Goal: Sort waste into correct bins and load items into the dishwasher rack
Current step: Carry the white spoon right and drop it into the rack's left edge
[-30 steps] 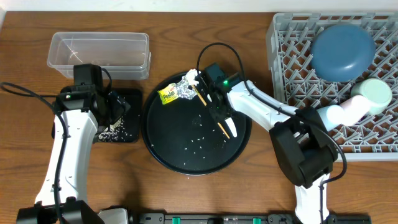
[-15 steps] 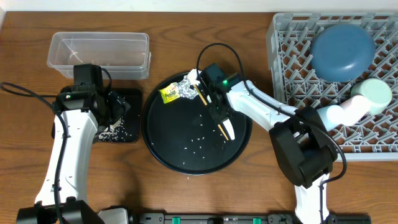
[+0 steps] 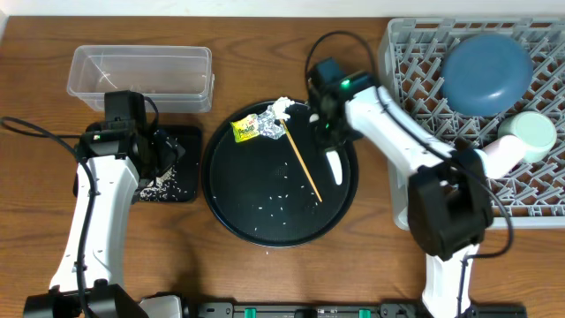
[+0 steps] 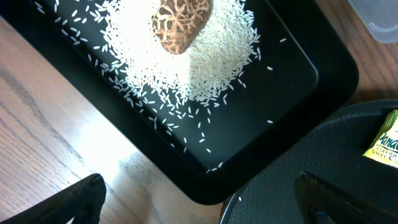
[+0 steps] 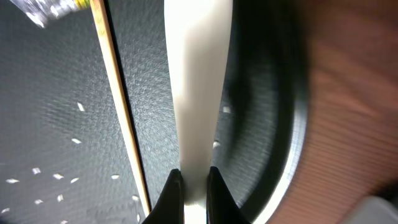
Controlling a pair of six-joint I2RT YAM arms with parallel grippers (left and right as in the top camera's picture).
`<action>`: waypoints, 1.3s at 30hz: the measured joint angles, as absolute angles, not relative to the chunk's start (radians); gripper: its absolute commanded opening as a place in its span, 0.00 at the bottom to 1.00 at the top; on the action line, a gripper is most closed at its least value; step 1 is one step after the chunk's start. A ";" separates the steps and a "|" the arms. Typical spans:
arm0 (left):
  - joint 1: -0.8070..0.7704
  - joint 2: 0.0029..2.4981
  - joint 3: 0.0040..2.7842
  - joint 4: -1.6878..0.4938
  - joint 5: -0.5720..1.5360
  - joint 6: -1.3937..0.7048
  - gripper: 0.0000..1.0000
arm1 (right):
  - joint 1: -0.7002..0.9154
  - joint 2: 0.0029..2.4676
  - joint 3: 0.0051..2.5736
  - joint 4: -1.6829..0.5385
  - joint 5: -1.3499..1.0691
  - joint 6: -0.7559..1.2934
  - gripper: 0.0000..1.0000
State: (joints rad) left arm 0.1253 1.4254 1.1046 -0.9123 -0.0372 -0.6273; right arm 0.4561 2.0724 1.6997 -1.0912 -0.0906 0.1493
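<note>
- The right arm (image 3: 388, 132) stretches over the round black tray's (image 3: 229, 212) right half, its right gripper (image 5: 194, 180) pinching the white spoon (image 5: 196, 87).
- The white spoon is plain and glossy, beside that tray's wooden stick (image 3: 302, 165).
- The left gripper (image 4: 208, 202), left of the tray, gapes.

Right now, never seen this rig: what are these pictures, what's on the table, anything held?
Two robot arms at a wooden table, each ending in two fingers. The wide picture is from a fixed overhead camera; the close-ups are from a camera on each wrist. The right fingers pinch a white spoon over the round black tray, which carries a wooden stick, yellow wrapper, foil and tissue. The left fingers are open, empty, above a black rectangular tray of rice with a brown lump. A clear tub sits next to it; the grey rack holds a dark blue bowl and a mint cup.
</note>
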 measured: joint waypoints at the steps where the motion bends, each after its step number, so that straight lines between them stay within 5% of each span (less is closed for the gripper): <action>1: 0.125 1.425 1.105 -0.912 -0.037 -0.627 0.98 | 0.442 2.058 1.712 -1.102 -0.093 0.149 0.01; 16: 0.125 1.425 1.105 -0.912 -0.037 -0.627 0.98 | 0.087 1.939 1.797 -1.116 -0.078 0.096 0.01; 27: 0.125 1.425 1.105 -0.912 -0.037 -0.627 0.98 | 0.052 1.939 1.797 -1.044 0.019 0.043 0.05; 29: 0.125 1.425 1.105 -0.913 -0.037 -0.627 0.98 | 0.052 1.940 1.797 -1.034 0.036 0.040 0.11; 35: 0.125 1.425 1.105 -0.915 -0.037 -0.627 0.98 | 0.052 1.950 1.798 -0.995 0.045 0.053 0.63; 39: 0.125 1.425 1.105 -0.915 -0.037 -0.627 0.98 | 0.052 1.976 1.798 -0.989 0.033 0.065 0.65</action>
State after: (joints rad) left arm 0.1253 1.4254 1.1046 -0.9150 -0.0372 -0.6273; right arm 0.0517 1.9759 1.7977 -0.9886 0.0334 0.0647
